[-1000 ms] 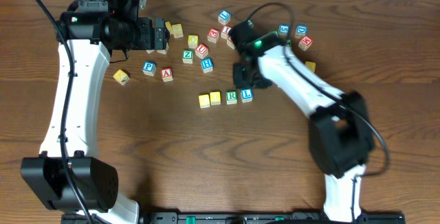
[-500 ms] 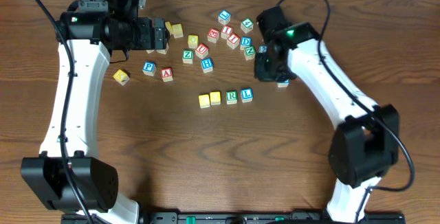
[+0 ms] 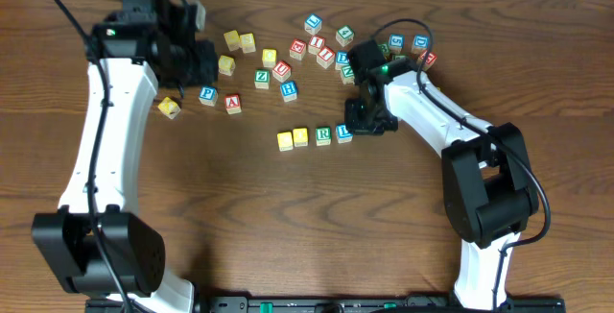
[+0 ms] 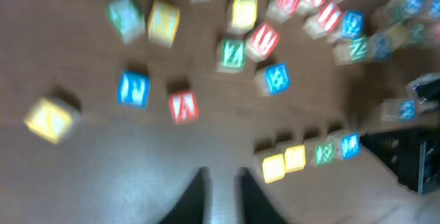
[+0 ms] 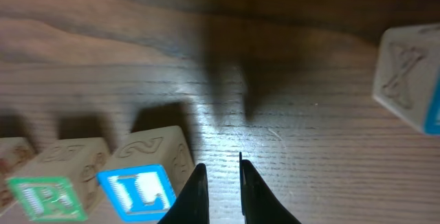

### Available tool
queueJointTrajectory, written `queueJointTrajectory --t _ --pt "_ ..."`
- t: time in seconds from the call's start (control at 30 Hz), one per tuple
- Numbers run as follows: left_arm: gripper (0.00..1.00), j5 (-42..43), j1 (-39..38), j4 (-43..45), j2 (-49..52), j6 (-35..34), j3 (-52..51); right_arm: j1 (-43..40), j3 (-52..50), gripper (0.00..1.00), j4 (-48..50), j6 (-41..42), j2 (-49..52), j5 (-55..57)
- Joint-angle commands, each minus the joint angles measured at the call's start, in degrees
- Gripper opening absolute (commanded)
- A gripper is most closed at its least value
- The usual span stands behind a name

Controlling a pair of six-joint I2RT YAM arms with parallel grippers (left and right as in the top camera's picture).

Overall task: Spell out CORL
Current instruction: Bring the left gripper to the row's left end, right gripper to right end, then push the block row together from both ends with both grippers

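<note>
Four cubes stand in a row mid-table: two yellow-topped ones (image 3: 285,140) (image 3: 301,137), the green R cube (image 3: 323,135) and the blue L cube (image 3: 343,132). My right gripper (image 3: 361,126) is low over the table just right of the L cube (image 5: 137,189), apart from it, jaws shut with only bare wood in the thin slit. The R cube (image 5: 41,196) sits at that view's lower left. My left gripper (image 3: 211,63) hovers at the far left, shut and empty. Its blurred wrist view shows the row (image 4: 309,157) ahead to the right of the gripper (image 4: 223,196).
Loose letter cubes lie scattered across the back: blue H (image 3: 289,89), green Z (image 3: 262,78), blue P (image 3: 207,94), red A (image 3: 232,103), a yellow one (image 3: 170,108), and a cluster (image 3: 331,49) behind the right arm. A pale X cube (image 5: 412,80) sits right of the right gripper.
The right arm swung out to the right cluster, then came back down beside the L cube with its jaws closing. The left gripper has shut and its arm shifted.
</note>
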Motion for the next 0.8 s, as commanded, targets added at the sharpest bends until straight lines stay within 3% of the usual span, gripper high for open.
queueJointTrajectory --t 0.0,0.1,0.4,0.77 --pt "0.08 -0.3 -0.7 0.0 0.4 -4.5 -7.1 0.3 -2.0 0.10 0.8 1.8 0.2 -0.6" --pt "0.08 -3.8 -1.7 2.2 0.4 -7.6 -12.8 0.3 -2.6 0.09 1.6 2.0 0.2 -0.6" --pt "0.07 -2.3 -6.8 17.9 0.4 -11.6 -28.4 0.3 -2.7 0.10 2.4 2.0 0.2 -0.6" --pt "0.08 -0.8 -11.6 31.6 0.4 -19.0 -36.7 0.3 -2.7 0.11 2.7 2.0 0.2 -0.6"
